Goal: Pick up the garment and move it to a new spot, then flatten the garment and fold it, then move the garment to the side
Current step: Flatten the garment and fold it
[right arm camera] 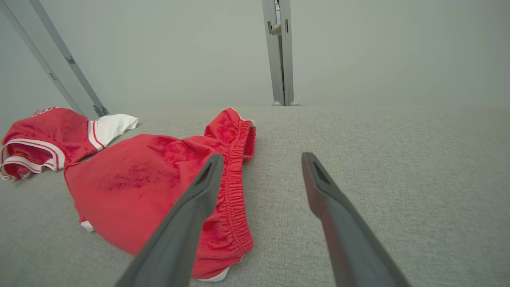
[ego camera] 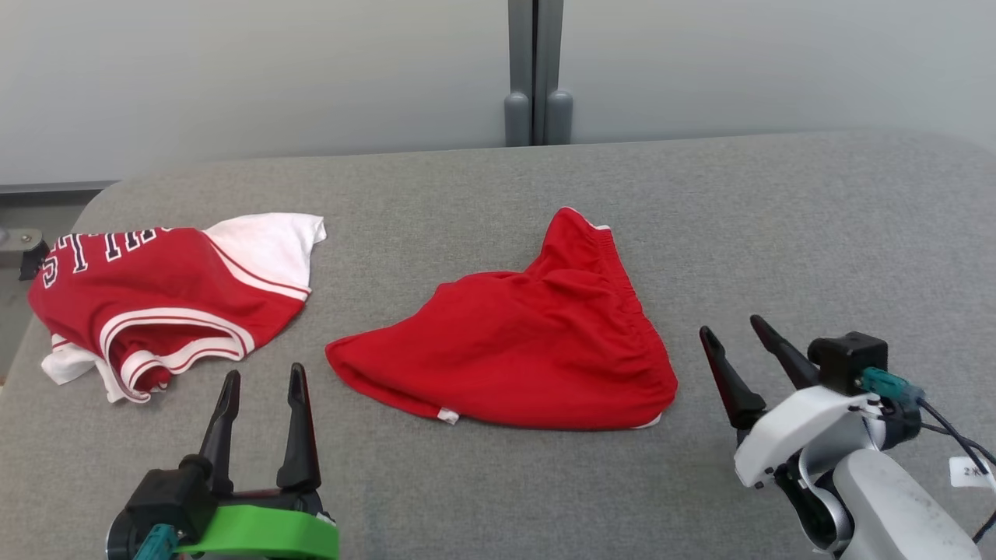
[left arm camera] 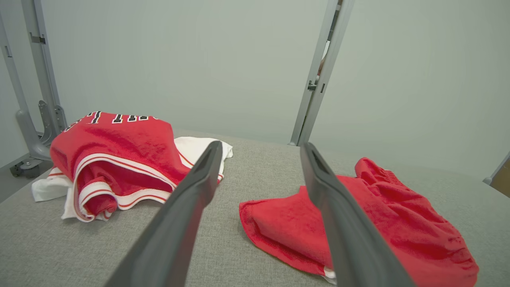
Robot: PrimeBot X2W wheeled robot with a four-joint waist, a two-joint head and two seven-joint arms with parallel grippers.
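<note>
Your left gripper (ego camera: 264, 372) was wide open and held nothing; its two dark fingers (left arm camera: 191, 199) touched no cloth. Your right gripper (ego camera: 731, 325) was wide open too, with nothing in it, and its fingers hung just beside the red shorts (ego camera: 529, 350) without touching them. The shorts lay on the grey table (ego camera: 778, 233) between your two grippers, a little ahead of the fingertips and closer to the right one. They were crumpled, not flat, with one corner poking up at the far side and the stretchy waistband running along the edge nearest the right gripper. A small white tag (ego camera: 448, 416) stuck out of the near hem; no words on it could be read. Ahead of the left gripper and out to its left lay a bunched red and white jersey (ego camera: 171, 295). It had black letters with white edges, but they were folded over and cut off, so the word could not be read.
</note>
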